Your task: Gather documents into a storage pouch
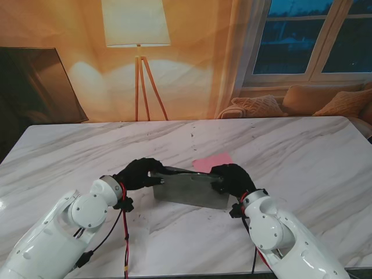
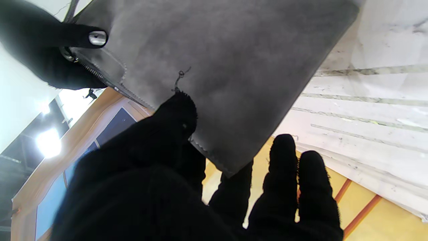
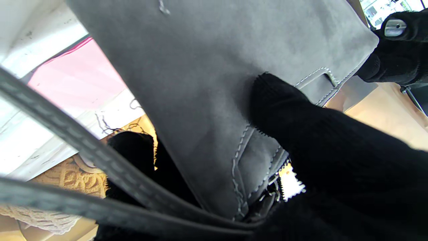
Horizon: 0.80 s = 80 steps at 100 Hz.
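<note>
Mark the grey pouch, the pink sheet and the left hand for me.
grey pouch (image 1: 192,190): stand view, middle of its near face.
pink sheet (image 1: 213,161): stand view, the part showing past the pouch.
left hand (image 1: 139,173): stand view, back of the hand at the pouch's left end.

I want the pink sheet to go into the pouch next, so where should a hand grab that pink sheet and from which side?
Grip the pink sheet at its far right corner, coming from the right. It lies flat on the marble table, and the grey pouch, held by the left hand and right hand, hides its near edge. Sliding it first probably helps.
</note>
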Each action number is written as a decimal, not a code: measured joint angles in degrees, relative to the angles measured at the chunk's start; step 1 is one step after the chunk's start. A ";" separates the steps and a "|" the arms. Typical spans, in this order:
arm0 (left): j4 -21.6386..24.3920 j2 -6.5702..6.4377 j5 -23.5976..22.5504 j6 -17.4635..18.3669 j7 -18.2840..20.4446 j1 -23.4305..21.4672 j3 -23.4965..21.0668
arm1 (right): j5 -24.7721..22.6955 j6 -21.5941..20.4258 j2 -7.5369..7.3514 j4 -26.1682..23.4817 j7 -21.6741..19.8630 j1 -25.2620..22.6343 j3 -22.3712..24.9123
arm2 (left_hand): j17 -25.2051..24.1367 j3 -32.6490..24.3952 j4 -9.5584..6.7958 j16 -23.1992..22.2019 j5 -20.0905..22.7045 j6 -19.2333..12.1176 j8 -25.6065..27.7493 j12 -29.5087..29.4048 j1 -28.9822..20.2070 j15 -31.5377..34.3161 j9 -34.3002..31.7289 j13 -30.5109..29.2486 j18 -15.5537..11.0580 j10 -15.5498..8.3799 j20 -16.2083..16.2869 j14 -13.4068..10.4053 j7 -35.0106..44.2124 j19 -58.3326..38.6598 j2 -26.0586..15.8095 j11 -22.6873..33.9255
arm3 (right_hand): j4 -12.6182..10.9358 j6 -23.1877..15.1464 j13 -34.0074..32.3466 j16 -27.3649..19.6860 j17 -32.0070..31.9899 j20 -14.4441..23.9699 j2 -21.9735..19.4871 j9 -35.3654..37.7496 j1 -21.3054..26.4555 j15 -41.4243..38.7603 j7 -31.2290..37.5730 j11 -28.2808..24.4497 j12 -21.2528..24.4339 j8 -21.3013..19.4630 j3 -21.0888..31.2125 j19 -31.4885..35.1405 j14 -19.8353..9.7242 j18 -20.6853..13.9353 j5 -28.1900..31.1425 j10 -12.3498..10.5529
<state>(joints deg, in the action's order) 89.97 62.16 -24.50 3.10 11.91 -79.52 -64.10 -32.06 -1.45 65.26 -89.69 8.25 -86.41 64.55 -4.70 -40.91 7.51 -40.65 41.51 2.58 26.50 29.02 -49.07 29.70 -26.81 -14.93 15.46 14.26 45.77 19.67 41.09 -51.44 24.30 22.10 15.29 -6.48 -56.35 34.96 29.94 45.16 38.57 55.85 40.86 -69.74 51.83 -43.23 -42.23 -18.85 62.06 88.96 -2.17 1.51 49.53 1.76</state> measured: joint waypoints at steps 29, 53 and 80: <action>-1.63 -0.30 -4.20 1.61 -0.19 1.02 0.53 | 1.24 0.73 -0.04 -0.20 -1.21 0.26 -0.10 | 6.27 -3.74 2.11 -1.18 2.48 -1.60 -2.58 -0.05 -3.03 6.64 -10.25 -9.76 2.95 0.02 0.04 2.24 1.50 -12.51 3.13 2.83 | 0.02 -0.08 2.49 -0.44 -2.66 -0.92 -1.64 -2.61 -0.78 4.87 0.23 1.40 0.08 -0.01 -0.33 -3.14 0.24 0.06 -0.98 0.60; -2.73 -0.48 -7.08 3.61 -1.63 1.68 1.19 | 1.08 0.53 -0.19 -0.28 -2.41 0.41 0.11 | 16.89 -5.27 3.39 -7.59 5.39 -1.58 -3.85 12.89 -7.17 22.06 -24.55 -20.23 4.58 0.84 4.21 2.11 7.81 -23.25 5.06 2.80 | -0.09 -0.53 5.51 -1.76 -5.67 -1.72 -2.44 -6.62 -4.24 11.00 0.96 3.19 2.04 -0.35 -0.35 -6.77 0.62 0.57 -2.96 1.16; -2.64 -0.02 -9.14 3.39 -6.83 0.16 -0.09 | 1.07 0.03 -0.19 -0.91 -2.16 0.05 1.50 | 19.48 -5.17 4.34 -12.42 6.30 -1.24 -0.91 21.08 -11.60 27.67 -26.37 -22.64 5.13 2.13 7.11 2.04 9.91 -25.57 5.99 2.88 | -0.94 -0.71 11.60 -2.08 -10.59 -1.74 -3.45 -15.60 -14.39 17.24 -10.70 4.73 6.98 -6.57 0.17 -12.01 0.63 0.60 -7.95 1.85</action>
<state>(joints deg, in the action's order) 87.34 62.14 -33.63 6.50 5.08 -79.36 -64.18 -30.99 -1.42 65.06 -90.60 6.09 -86.36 66.05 14.78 -46.08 11.84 -53.07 47.81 1.35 25.59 50.10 -60.67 57.37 -53.18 -37.57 20.59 16.38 52.88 21.72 50.99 -77.00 30.29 24.98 14.35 -7.19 -44.75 32.88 19.35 43.42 35.12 40.25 26.47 -52.50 41.12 -38.50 -35.25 -25.42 62.23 76.96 -1.54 2.11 41.57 3.61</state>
